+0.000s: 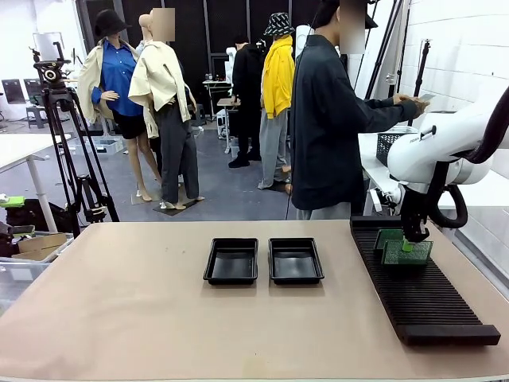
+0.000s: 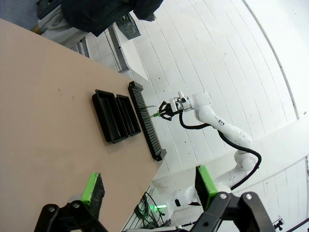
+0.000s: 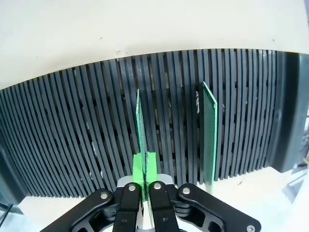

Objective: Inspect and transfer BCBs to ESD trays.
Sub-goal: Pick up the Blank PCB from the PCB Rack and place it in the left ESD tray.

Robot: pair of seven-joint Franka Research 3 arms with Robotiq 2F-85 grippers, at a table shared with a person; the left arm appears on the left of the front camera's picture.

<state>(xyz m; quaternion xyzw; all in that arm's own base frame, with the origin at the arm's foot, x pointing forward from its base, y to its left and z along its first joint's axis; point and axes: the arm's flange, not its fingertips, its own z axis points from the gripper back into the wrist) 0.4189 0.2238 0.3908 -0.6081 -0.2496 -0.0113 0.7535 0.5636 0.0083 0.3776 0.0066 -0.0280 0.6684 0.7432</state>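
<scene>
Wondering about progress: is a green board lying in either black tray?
No, the two green boards stand upright in the slotted rack, outside both trays.

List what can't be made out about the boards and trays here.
- Gripped BCB: the right wrist view sees it edge-on, so its faces are unreadable; in the front view the right jaws cover its top.
- Second BCB: edge-on there too; too small in the front view.
- ESD trays: floors dark in the front view, tiny in the left wrist view.
- Rack: which slots hold the boards, too fine to count.
</scene>
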